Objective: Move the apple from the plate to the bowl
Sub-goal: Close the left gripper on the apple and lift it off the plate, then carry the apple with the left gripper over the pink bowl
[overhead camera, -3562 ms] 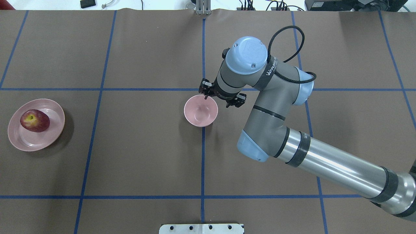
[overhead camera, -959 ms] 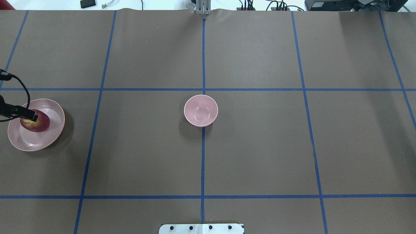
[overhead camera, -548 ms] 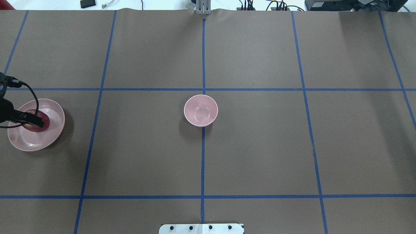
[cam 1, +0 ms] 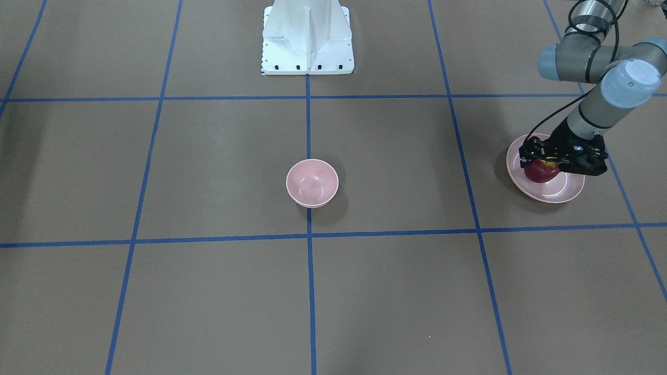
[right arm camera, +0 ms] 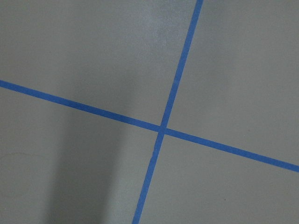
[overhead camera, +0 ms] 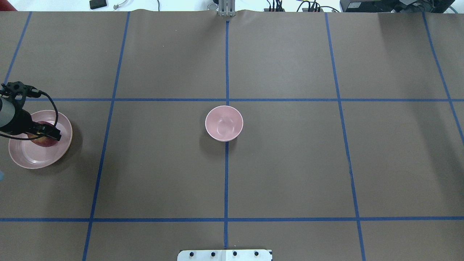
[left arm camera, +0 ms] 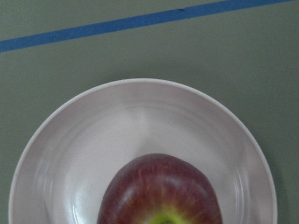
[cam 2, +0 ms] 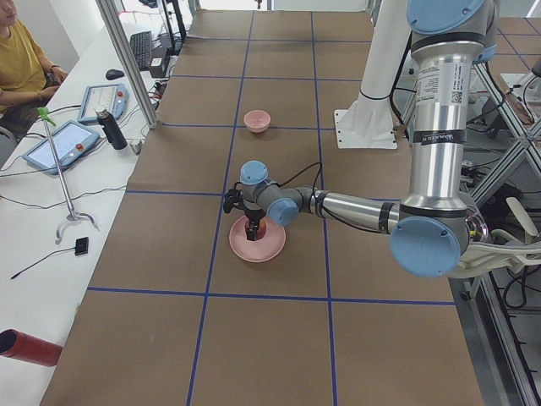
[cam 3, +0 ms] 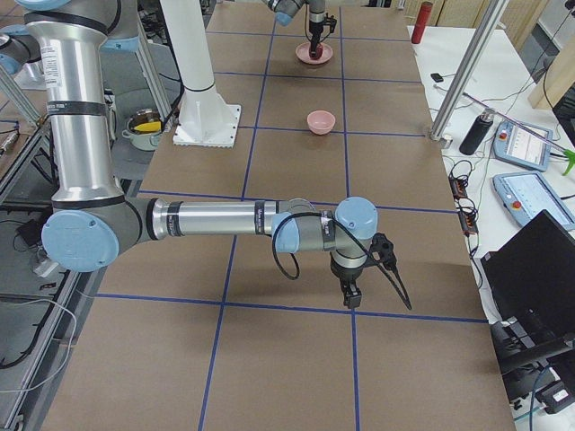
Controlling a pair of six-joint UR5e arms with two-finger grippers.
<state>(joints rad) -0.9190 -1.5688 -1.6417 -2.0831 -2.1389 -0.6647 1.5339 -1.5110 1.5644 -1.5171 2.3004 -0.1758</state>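
The dark red apple (cam 1: 542, 172) lies on the wide pink plate (cam 1: 567, 195) at the table's left end. In the overhead view the apple (overhead camera: 42, 142) is mostly covered and the plate (overhead camera: 25, 159) shows around it. My left gripper (cam 1: 543, 159) hangs right over the apple, its fingers open on either side of the top; it also shows in the overhead view (overhead camera: 46, 133). The left wrist view shows the apple (left arm camera: 161, 191) on the plate (left arm camera: 140, 116) and no fingers. The small pink bowl (overhead camera: 224, 123) stands empty mid-table. My right gripper (cam 3: 351, 299) hangs over bare table; I cannot tell whether it is open.
The white robot pedestal (cam 1: 307, 36) stands at the table's near edge. Blue tape lines (overhead camera: 226, 174) grid the brown table. A side desk with tablets (cam 2: 63, 144) and a seated person (cam 2: 21, 59) runs along the far edge.
The right arm, which was over the bowl, has left the overhead view. My left gripper has come in from the left edge and moved right over the apple.
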